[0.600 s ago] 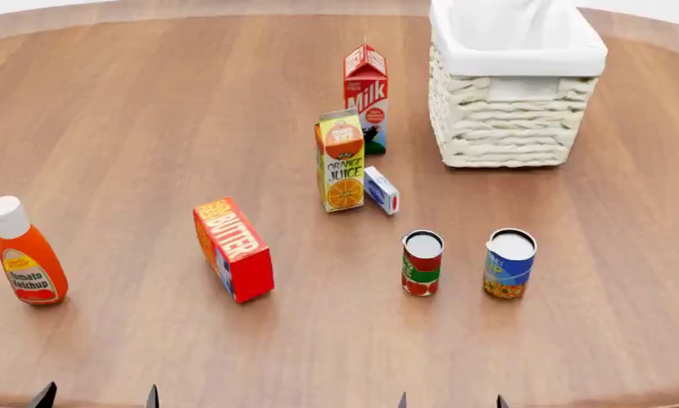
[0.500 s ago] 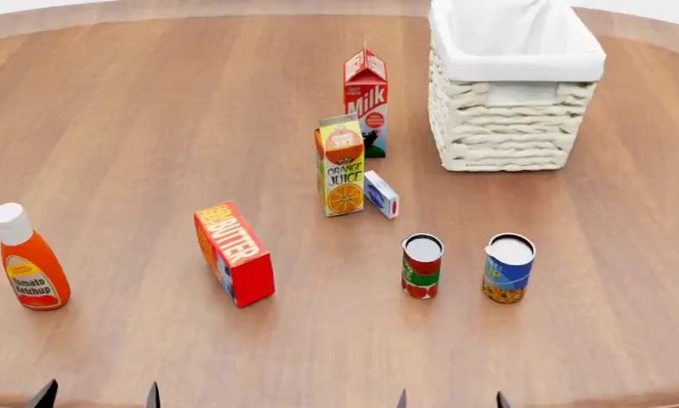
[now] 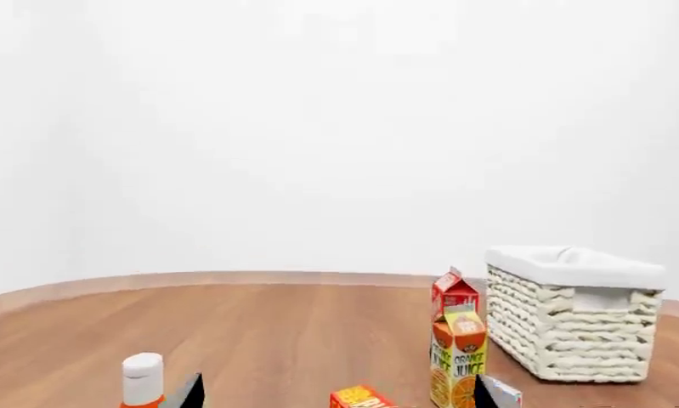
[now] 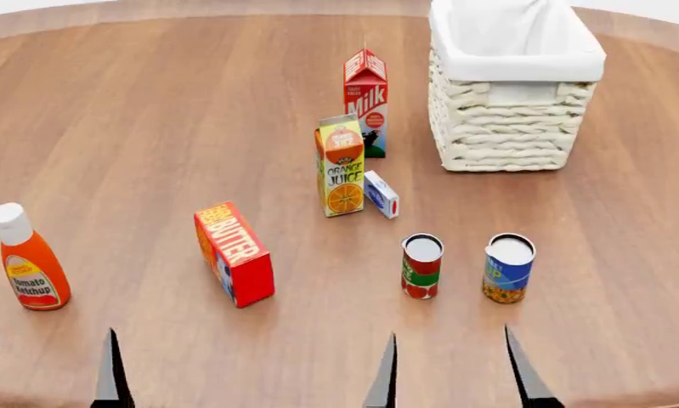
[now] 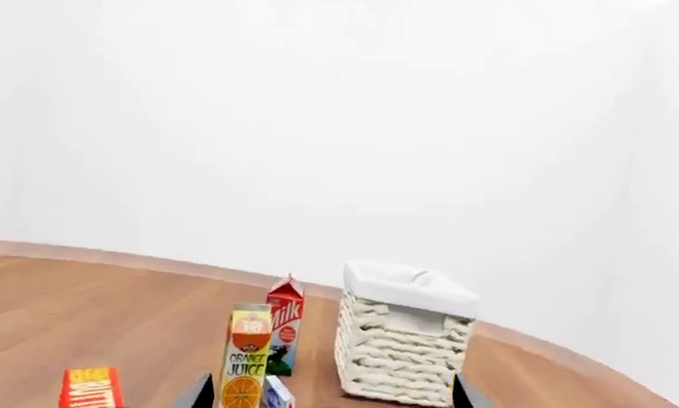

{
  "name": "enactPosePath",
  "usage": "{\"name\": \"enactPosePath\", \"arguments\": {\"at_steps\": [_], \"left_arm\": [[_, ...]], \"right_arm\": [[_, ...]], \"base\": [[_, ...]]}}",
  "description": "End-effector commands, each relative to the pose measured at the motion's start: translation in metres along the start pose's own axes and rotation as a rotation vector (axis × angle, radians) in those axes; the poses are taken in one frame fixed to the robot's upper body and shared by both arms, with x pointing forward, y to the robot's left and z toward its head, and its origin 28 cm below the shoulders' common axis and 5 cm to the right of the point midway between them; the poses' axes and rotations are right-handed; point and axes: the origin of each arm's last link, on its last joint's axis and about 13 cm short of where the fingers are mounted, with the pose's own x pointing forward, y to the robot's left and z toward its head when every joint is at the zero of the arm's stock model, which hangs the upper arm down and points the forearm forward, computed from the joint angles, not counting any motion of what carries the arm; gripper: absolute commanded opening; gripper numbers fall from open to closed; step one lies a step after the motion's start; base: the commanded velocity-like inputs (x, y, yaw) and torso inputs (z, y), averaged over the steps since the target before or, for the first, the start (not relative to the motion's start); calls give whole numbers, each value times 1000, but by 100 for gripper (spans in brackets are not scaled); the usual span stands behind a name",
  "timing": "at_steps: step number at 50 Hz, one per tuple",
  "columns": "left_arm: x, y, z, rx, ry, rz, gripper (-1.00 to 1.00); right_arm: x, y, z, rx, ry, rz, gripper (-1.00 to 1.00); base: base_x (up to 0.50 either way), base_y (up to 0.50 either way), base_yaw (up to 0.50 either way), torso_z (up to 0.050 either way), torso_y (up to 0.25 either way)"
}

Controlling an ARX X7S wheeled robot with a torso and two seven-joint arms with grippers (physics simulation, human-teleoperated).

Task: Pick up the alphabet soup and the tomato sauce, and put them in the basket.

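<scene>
The alphabet soup can stands upright at the front right of the table in the head view, with the red-and-green tomato sauce can just to its left. The wicker basket stands at the back right and shows in the left wrist view and the right wrist view. My left gripper is open and empty at the front left edge. My right gripper is open and empty, in front of the two cans. The cans are out of both wrist views.
An orange ketchup bottle stands front left, a red butter box centre front. An orange juice carton, a milk carton and a small blue-white box stand behind the cans, to the left of the basket.
Both grippers' fingertips have risen further into the head view from the bottom edge. The objects on the table have not moved.
</scene>
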Motion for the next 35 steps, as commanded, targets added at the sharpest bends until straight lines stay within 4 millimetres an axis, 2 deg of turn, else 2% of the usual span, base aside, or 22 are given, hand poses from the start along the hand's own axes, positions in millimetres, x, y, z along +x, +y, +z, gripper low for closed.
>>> {"name": "enactPosePath", "arguments": {"at_steps": [1,2,6,12,25,35], "left_arm": [[-3,2,74,-58,-315,5,100],[-6,2,85,-68,-347,4,100],[-15,2,105,-79,-456,8,100],[-32,1,127,-128,-536,-15,100],[-31,2,127,-140,-553,-22,100],[-32,1,123,-136,-541,-36,100]], "right_arm": [[2,-4,68,-120,-294,-5,100],[0,-4,80,-125,-338,2,100],[-6,-4,103,-154,-427,2,100],[-16,-1,125,-183,-525,18,100],[-16,0,129,-191,-532,18,100],[-17,1,130,-187,-530,21,100]], "base": [[0,0,0,0,0],[0,0,0,0,0],[0,0,0,0,0],[0,0,0,0,0],[0,0,0,0,0],[0,0,0,48,0]]}}
